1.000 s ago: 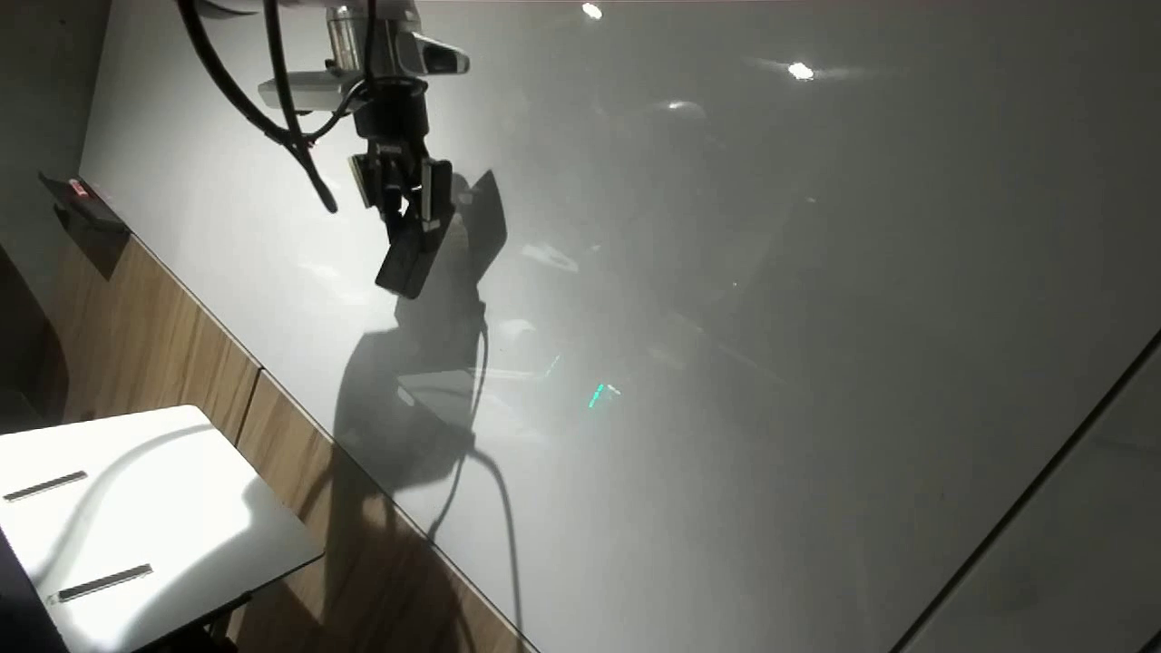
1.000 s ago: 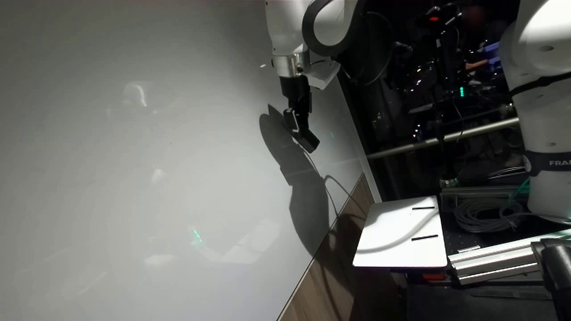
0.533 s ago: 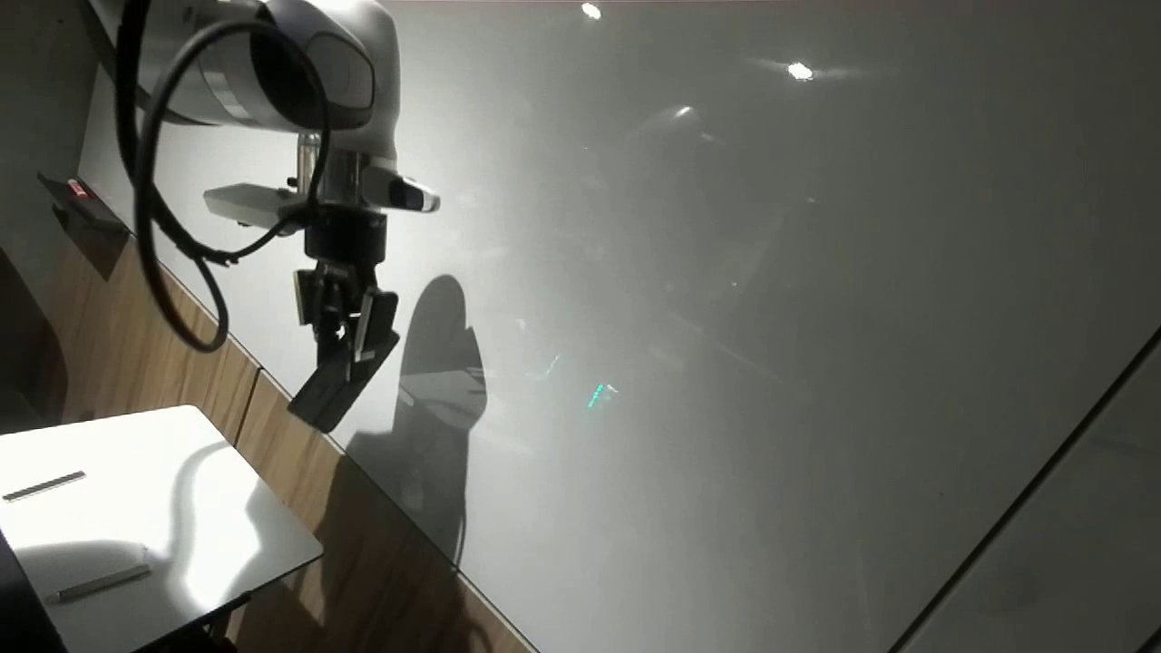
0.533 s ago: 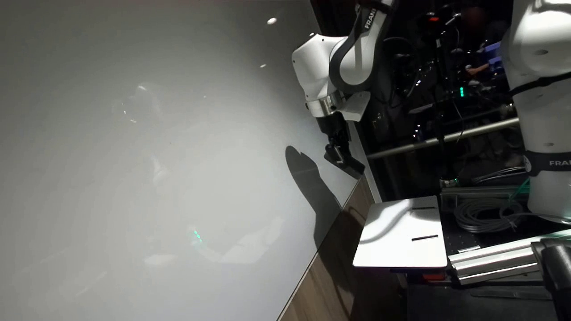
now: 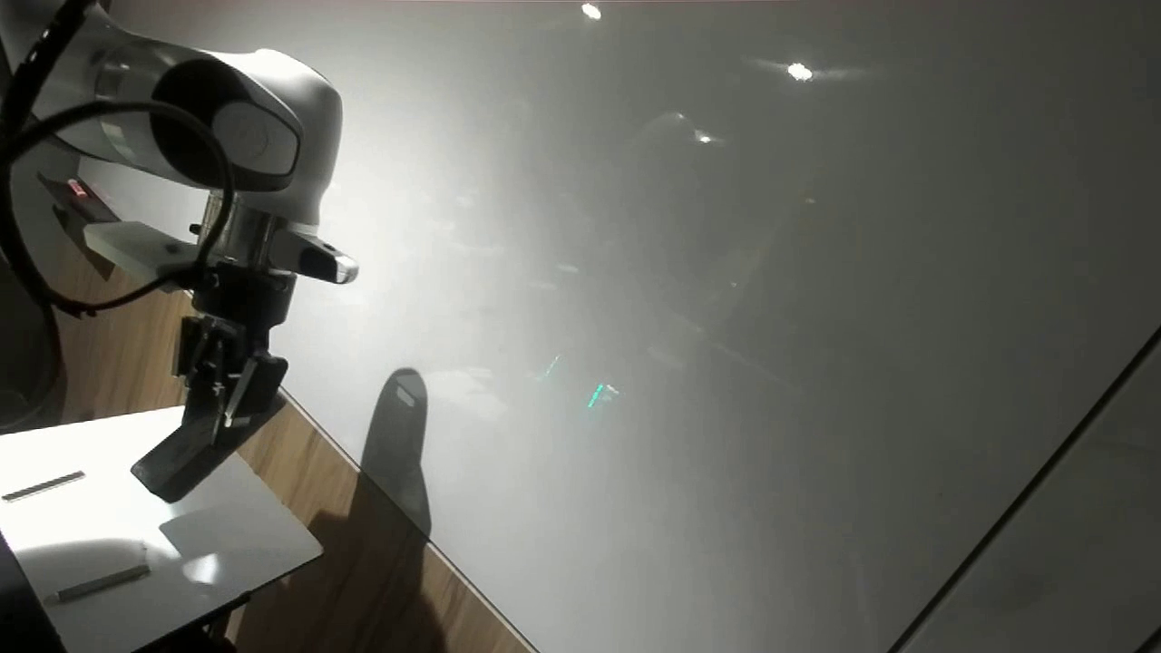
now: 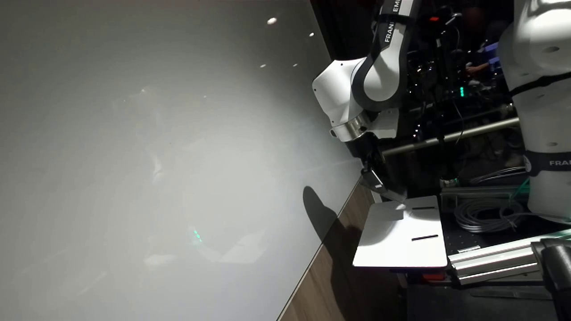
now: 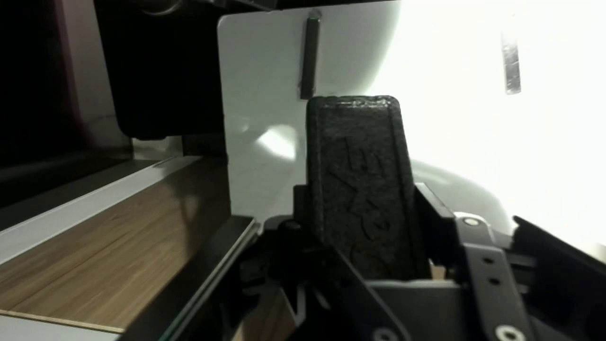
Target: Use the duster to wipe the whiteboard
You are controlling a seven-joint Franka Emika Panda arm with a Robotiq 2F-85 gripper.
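The gripper (image 7: 364,203) has the duster (image 7: 357,142) pinched between its jaws, dark grey block, squiggly marks (image 7: 355,191) across the face, hanging at a tilt over the white tabletop (image 6: 383,249) with its two narrow strips (image 7: 310,59), and it's apart from the whiteboard (image 5: 771,453) here, all big and glossy with green glints (image 5: 596,395) on it, the wood-grain panel (image 5: 295,453) running along its lower edge in both exterior views
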